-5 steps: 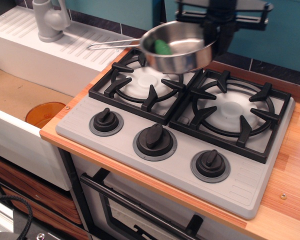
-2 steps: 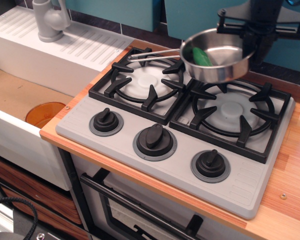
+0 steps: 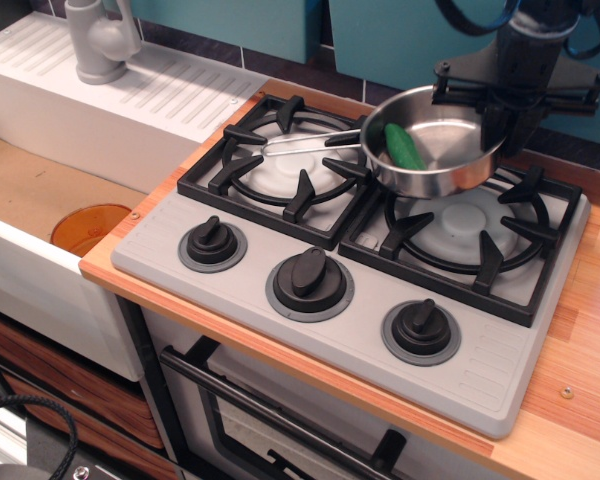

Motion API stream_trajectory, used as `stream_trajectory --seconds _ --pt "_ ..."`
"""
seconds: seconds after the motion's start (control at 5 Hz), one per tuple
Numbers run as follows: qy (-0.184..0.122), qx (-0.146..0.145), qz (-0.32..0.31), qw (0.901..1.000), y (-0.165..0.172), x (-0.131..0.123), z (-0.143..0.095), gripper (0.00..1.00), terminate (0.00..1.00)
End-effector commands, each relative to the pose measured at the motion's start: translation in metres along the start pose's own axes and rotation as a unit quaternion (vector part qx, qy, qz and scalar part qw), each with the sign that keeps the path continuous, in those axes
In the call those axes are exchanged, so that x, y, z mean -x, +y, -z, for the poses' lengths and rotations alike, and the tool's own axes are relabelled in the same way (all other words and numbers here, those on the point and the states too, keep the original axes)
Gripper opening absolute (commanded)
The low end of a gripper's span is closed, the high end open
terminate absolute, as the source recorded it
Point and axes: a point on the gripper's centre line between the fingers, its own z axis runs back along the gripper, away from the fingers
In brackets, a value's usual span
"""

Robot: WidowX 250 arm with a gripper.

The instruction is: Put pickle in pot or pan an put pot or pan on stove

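Note:
The shiny steel saucepan (image 3: 435, 160) hangs low over the right burner grate (image 3: 467, 225) of the light-grey stove (image 3: 350, 290); I cannot tell whether it touches the grate. Its wire-loop handle (image 3: 305, 143) points left over the left burner. The green pickle (image 3: 404, 146) lies inside the pan on its left side. My black gripper (image 3: 500, 125) comes down from above and is shut on the pan's far right rim.
Three black knobs (image 3: 310, 275) line the stove's front. A white ribbed sink unit (image 3: 130, 95) with a grey faucet (image 3: 100, 40) is at the left. An orange bowl (image 3: 90, 228) sits in the basin below. A wooden counter (image 3: 580, 330) lies to the right.
The gripper has carried the pan with the pickle rightward from above the left burner to the right burner and lowered it close to the grate.

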Motion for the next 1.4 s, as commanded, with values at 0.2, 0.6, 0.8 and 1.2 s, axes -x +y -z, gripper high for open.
stream_trajectory --seconds 0.2,0.6,0.8,1.2 --pt "-0.030 0.006 0.006 0.9995 -0.006 -0.004 -0.006 1.00 0.00" --pt "-0.010 0.003 0.000 0.9999 -0.006 -0.004 -0.024 1.00 0.00" --pt "0.003 0.005 -0.001 1.0000 -0.005 -0.005 -0.037 1.00 0.00" --pt "0.021 0.005 0.005 0.9998 0.003 -0.004 -0.053 1.00 0.00"
